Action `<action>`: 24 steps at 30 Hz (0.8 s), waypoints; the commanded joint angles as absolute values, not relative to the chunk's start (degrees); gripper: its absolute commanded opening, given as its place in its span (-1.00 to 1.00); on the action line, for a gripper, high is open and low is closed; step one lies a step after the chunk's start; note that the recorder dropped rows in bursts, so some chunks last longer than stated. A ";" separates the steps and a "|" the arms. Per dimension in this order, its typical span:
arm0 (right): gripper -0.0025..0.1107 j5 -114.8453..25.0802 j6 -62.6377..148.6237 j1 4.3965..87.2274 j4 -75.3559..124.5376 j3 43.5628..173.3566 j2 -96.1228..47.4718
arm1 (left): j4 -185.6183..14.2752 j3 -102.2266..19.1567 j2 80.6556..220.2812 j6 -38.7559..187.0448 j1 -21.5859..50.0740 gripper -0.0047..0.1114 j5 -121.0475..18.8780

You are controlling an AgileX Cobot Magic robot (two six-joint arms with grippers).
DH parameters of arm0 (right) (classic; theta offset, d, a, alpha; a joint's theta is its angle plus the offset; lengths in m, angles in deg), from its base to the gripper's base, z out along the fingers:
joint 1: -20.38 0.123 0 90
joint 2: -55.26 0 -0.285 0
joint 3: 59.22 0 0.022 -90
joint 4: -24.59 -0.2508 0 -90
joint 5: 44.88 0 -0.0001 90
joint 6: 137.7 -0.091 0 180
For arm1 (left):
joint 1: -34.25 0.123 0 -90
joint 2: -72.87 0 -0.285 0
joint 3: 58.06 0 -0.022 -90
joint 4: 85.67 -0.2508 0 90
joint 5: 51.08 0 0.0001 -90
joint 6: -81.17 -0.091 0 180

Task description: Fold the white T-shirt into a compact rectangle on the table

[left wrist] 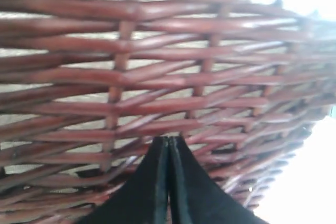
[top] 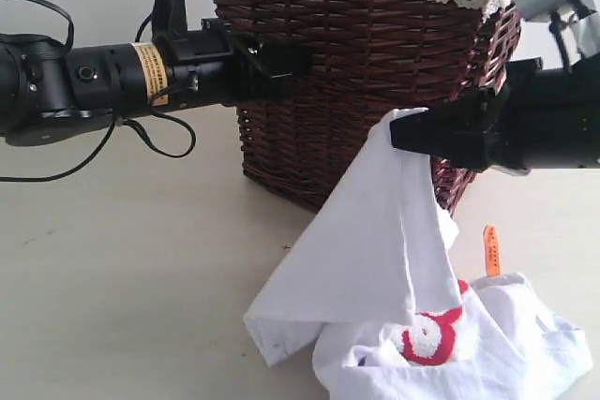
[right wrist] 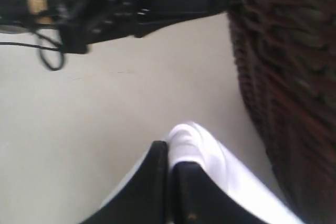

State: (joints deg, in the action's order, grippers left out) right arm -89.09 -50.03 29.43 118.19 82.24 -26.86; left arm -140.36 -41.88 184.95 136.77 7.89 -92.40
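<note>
**Exterior view: shirt hangs from one small pinch, hard by the basket**

The right gripper has its jaws closed on a bunched fold of the white T-shirt. It holds that part in the air while the rest lies heaped on the table, just in front of the dark wicker basket. The left gripper is closed too, with nothing in it, its tips right against the weave.

The pinch looks slight, so a sideways pull could let the soft cloth slip free. The hanging sheet drapes close to the wicker and might snag there. The left tips could also shove the basket.

The raised part falls as a smooth triangle. Below it the shirt is rumpled, with red-outlined lettering peeking out and an orange tag standing beside it.
</note>
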 commanded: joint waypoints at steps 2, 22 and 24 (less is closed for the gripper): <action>-0.96 -83.64 -41.81 29.72 107.40 87.99 -34.99 | -144.44 -42.30 181.81 137.51 7.69 -0.92 -86.74; -0.96 -77.61 -52.48 21.01 116.90 102.79 -38.46 | -144.51 -31.31 175.60 136.61 16.29 -0.92 -84.86; -0.96 -80.66 -54.93 21.01 119.31 102.79 -38.46 | -144.51 -30.63 174.81 136.75 16.29 -0.92 -85.00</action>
